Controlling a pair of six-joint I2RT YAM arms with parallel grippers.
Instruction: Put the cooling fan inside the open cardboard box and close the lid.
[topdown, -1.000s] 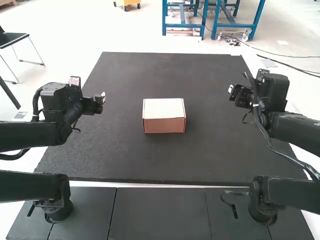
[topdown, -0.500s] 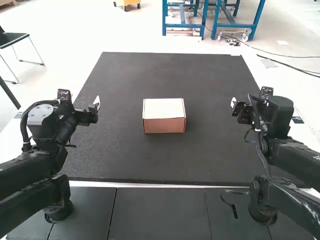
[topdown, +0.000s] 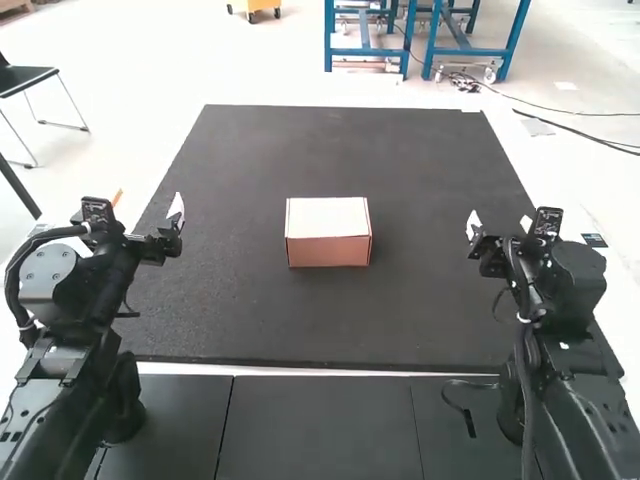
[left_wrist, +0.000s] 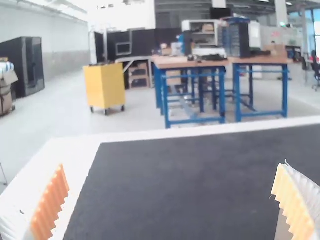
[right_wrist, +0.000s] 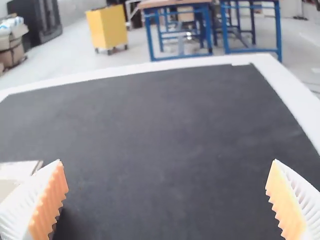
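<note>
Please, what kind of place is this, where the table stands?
Probably a robotics workshop or factory hall: blue metal-frame workbenches and a yellow wheeled cabinet stand on a wide pale floor, and a closed brown cardboard box sits on a black textured table mat.

Your cardboard box (topdown: 328, 231): tan-brown front, paler cream top; mat (topdown: 400, 160) beneath it black, finely speckled; table (left_wrist: 65, 150) margin around the mat plain white; your left tool (left_wrist: 170, 210) and right tool (right_wrist: 165, 200): white ribbed fingers, orange saw-toothed pads (right_wrist: 47, 200) on inner faces.
</note>
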